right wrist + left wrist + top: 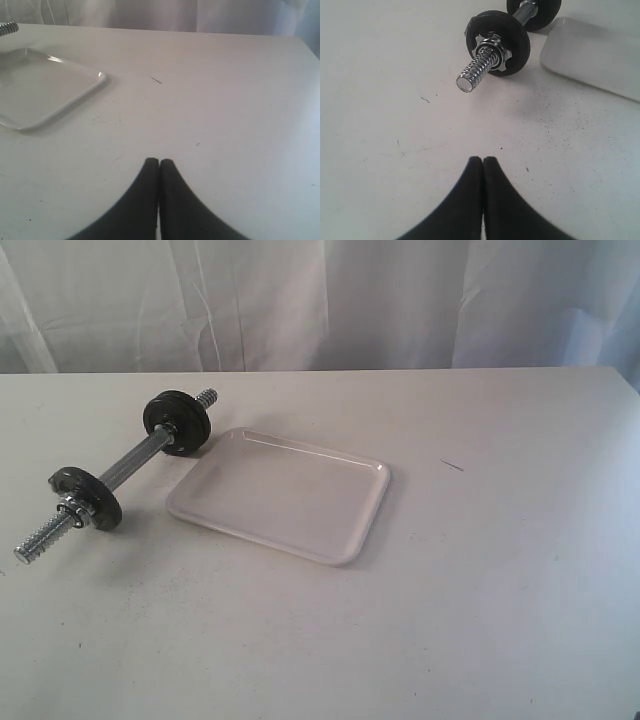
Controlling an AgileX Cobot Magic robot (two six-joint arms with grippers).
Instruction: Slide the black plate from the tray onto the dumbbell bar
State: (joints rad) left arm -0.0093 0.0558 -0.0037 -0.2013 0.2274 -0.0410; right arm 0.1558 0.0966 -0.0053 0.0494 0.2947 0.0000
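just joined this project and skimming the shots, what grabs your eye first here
The silver dumbbell bar lies at the left of the exterior view, carrying a far black plate and a near black plate. Right beside it sits the white tray, with nothing in it. In the wrist views the left gripper and right gripper hang shut above the table.

Left wrist view: the far black plate (535,11) is chopped off by the frame edge, and the near black plate (498,44) hides most of the dumbbell bar (479,70) behind it. The tray (590,60) runs out of frame too. Right wrist view only catches a sliver of the bar's threaded tip, tray cut off there as well. Exterior view, right of centre: a tiny dark mark (452,465) on the table (500,590), too small to make out.
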